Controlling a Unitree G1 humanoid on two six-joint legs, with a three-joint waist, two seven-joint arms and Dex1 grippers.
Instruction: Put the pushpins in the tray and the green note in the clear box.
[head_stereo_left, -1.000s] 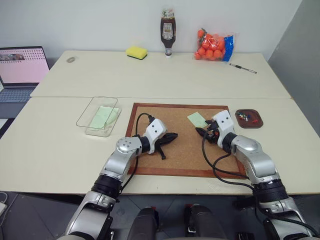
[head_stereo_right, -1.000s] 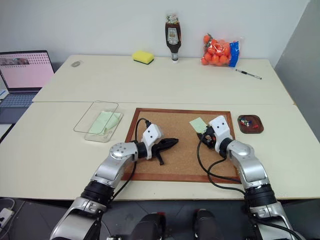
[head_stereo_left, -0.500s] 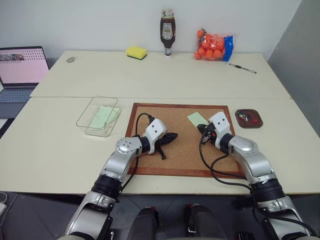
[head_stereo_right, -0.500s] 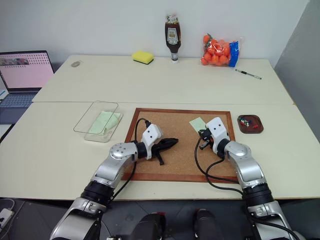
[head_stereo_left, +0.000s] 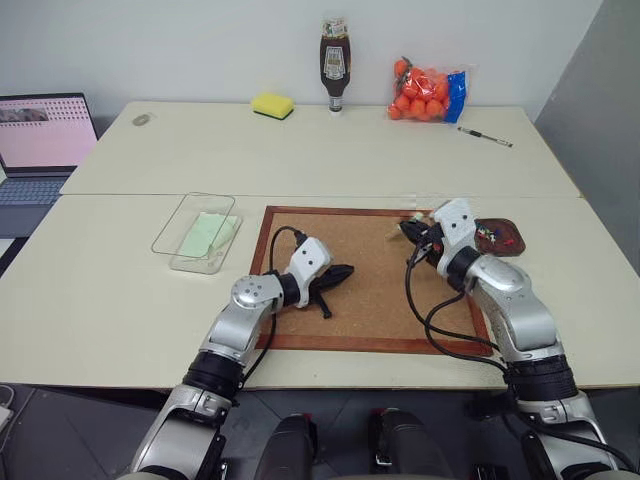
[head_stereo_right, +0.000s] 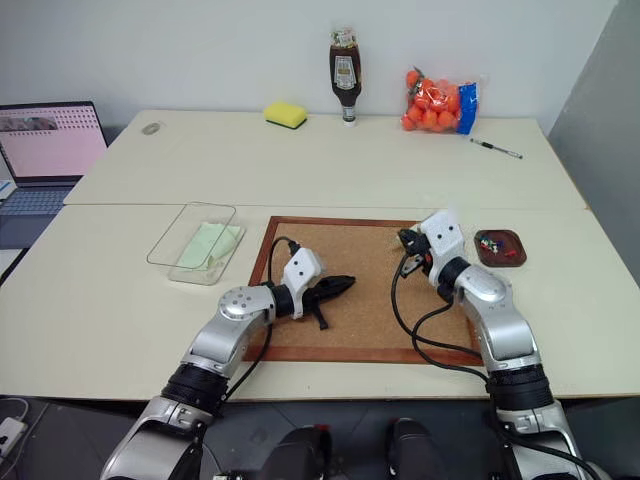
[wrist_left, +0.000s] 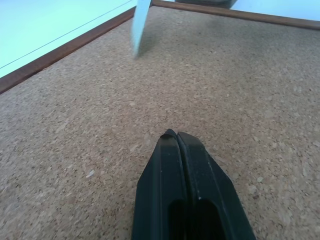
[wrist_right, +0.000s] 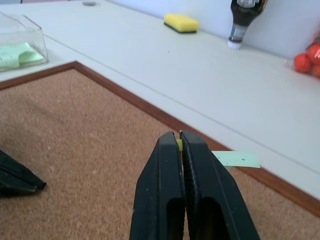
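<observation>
Lifted off corkboard (head_stereo_left: 365, 270): one green note (wrist_right: 235, 159), right pincer (wrist_right: 180, 137) clamped on its yellow pushpin; left pincer (wrist_left: 176, 136) shut, empty.

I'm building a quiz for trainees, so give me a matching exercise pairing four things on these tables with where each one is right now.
Things:
1. green note
2. tray
3. clear box
4. yellow sponge

Places:
A. on the far table, beside the sauce bottle
B. hanging from the pushpin pinched in the right tool, lifted above the corkboard
C. on the near table, left of the corkboard
D. on the near table, right of the corkboard

Pairs: 1-B, 2-D, 3-C, 4-A
</observation>
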